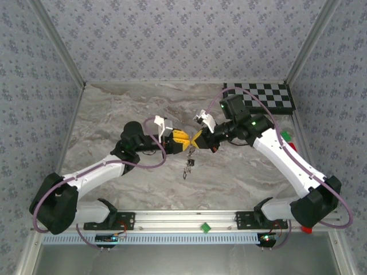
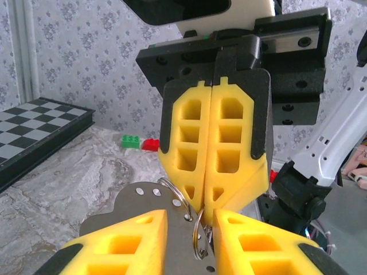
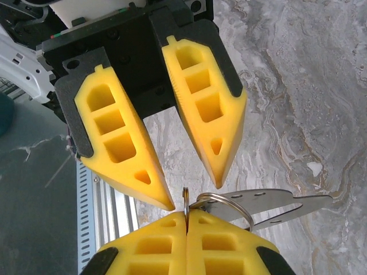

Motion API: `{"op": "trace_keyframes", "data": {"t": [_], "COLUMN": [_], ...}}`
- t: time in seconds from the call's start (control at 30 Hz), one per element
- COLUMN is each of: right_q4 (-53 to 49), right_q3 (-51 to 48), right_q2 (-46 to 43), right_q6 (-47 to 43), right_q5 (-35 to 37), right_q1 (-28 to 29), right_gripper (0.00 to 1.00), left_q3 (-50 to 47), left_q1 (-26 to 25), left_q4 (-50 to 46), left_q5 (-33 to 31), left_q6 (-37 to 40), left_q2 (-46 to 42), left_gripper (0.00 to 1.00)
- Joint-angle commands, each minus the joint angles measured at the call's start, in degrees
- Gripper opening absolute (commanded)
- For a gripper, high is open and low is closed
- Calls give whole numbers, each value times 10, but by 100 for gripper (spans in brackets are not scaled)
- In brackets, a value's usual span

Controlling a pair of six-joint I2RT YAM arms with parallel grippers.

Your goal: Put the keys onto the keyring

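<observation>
Keyring, a thin silvery wire loop (image 3: 222, 196), is up in the air at the centre of the action, right where the two arms meet above the grey marbled desk (image 1: 114, 114). Back right on that desk lies a black-and-white chequered board (image 1: 261, 96), well apart from the meeting point. From above, the arms reach in from both sides and stand nose to nose over the middle of the desk.

Right end effector (image 2: 202, 207) has its yellow fingers pressed flat together. The wire of the keyring comes straight out of the seam at their tips, so it is clamped on the loop. Left end effector (image 3: 195, 193) faces it with its yellow fingers standing apart, tips just beside the loop; I cannot tell that they pinch anything.

Behind them, on the desk, a small green brick (image 2: 131, 141) and a small red brick (image 2: 151, 144) sit side by side.

Smaller yet: flat grey metal keys (image 3: 284, 205) with tiny holes meet the keyring at one end and stick out sideways past one left finger.
</observation>
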Motion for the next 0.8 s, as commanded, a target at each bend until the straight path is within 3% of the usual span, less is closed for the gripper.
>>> {"op": "trace_keyframes", "data": {"t": [0.0,0.67,0.77], "right_q4": [-12,-23,-24], "right_q3": [27,33,32], "right_q2": [2,19,17], "right_q6": [-12,-22,-22], "right_q5": [-6,-11,-8], "right_q1": [3,18,19], "right_gripper": [0,0,0], "left_q3": [27,48,50], "left_q1": [3,-8,-8], "left_q4": [-16,-27,-33], "left_q5": [29,57,58], "left_q6": [21,27,32], "left_q2": [5,31,30], "left_gripper": [26,15,0]}}
